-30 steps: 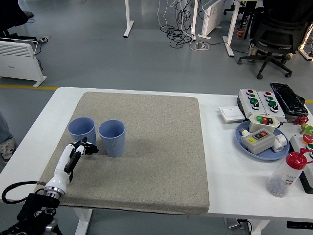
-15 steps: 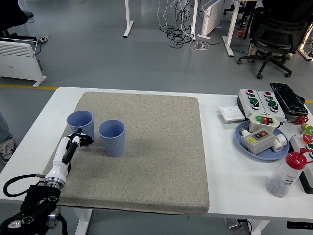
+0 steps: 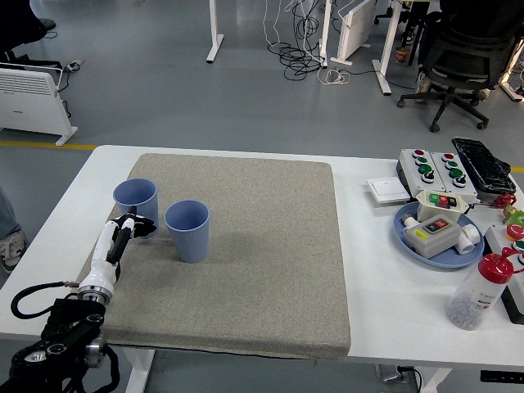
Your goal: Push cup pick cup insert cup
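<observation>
Two blue cups stand upright and empty on the grey mat [image 3: 270, 254]. The left cup [image 3: 135, 197] is near the mat's left edge, and the right cup [image 3: 187, 232] stands just beside it, a small gap between them. My left hand [image 3: 132, 228], white with black fingertips, reaches in from the lower left and rests against the near base of the left cup. Its fingers are stretched out and hold nothing. My right arm is out of view.
At the right of the table a blue plate [image 3: 407, 234] holds white containers. A clear bottle with a red cap [image 3: 480, 291] is near the right edge. Behind them are button boxes [image 3: 435, 167] and a white switch [image 3: 387, 190].
My left hand has moved forward and leftward, and the left cup has slid with it, away from me and a little left. The right cup has stayed put.
</observation>
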`<state>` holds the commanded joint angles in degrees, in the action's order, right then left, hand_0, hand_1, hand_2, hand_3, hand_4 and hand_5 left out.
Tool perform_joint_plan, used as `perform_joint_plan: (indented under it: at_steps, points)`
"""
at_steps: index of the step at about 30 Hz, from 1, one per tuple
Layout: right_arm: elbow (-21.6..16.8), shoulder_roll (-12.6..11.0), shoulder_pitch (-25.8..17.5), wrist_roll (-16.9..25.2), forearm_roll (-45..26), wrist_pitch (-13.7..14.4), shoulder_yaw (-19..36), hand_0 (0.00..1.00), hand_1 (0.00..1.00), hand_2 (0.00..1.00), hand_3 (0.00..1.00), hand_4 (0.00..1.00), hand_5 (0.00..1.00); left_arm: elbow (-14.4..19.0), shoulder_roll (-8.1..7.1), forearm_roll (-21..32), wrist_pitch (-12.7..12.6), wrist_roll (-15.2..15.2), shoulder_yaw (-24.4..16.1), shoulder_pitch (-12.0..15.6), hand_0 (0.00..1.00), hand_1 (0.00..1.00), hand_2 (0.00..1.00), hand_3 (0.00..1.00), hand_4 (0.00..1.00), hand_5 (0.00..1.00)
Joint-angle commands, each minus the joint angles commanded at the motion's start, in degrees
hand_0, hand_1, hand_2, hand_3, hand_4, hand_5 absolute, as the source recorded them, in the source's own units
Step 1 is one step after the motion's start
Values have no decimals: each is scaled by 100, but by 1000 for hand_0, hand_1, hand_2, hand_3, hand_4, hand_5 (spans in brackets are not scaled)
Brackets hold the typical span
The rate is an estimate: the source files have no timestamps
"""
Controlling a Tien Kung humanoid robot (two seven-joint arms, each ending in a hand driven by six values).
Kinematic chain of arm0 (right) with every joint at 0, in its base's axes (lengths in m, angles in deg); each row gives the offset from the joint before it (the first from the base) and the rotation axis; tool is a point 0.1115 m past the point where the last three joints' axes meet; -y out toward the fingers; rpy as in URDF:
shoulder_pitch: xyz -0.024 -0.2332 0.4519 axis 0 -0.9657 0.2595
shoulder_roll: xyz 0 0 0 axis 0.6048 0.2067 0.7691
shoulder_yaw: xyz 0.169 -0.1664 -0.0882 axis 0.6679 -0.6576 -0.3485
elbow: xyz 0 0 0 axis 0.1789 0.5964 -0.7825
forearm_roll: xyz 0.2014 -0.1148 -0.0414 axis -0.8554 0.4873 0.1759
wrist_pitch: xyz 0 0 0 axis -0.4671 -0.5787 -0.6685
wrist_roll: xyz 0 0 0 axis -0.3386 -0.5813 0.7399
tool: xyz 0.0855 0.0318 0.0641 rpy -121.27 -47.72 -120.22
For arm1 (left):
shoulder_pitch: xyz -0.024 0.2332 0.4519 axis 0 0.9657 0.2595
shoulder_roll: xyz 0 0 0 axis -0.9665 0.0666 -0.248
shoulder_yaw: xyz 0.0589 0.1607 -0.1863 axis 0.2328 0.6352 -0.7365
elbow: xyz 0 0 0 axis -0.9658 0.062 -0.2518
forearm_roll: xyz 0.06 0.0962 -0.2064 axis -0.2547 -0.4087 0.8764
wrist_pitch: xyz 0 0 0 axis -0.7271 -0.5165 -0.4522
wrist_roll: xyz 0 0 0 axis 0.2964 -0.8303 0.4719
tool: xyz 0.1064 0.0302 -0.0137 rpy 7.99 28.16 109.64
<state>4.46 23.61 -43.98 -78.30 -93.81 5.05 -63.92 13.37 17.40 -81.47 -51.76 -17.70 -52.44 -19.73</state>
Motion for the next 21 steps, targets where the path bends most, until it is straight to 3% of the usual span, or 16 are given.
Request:
perform_joint_plan:
  at_steps: [8,11,13,14,16,19,20,21]
  points:
    - [-7,-2,8,-4,73,4,10,688,610,645,590,115,528,-108,-17,-22,-8,-12,-64,-30,619,522,466,428,532,998]
    - [-8,-5,14,-3,78,2,9,688,610,645,590,115,528,61,-45,-38,-220,226,-164,75,619,522,466,428,532,998]
    - [-7,-8,17,8,53,3,-11,688,610,645,590,115,528,352,-98,-118,-519,353,-342,222,619,522,466,428,532,998]
    - [-6,-8,17,12,43,3,-16,688,610,644,591,114,528,518,-136,-166,-661,353,-445,313,524,477,442,414,522,998]
    - [-4,-8,12,14,36,2,-21,688,610,644,591,114,528,858,-206,-259,-880,353,-634,464,524,477,442,414,522,998]
    - [-2,-11,7,20,11,0,-35,688,610,644,591,114,528,1444,-320,-419,-1128,353,-932,688,524,477,442,414,522,998]
    - [0,-10,4,18,11,0,-32,688,610,644,591,114,526,1674,-394,-508,-1197,353,-1033,769,424,445,416,398,521,998]
    - [0,-9,3,18,12,0,-30,688,610,644,591,114,526,1842,-417,-536,-1218,353,-1066,794,424,445,416,398,521,998]
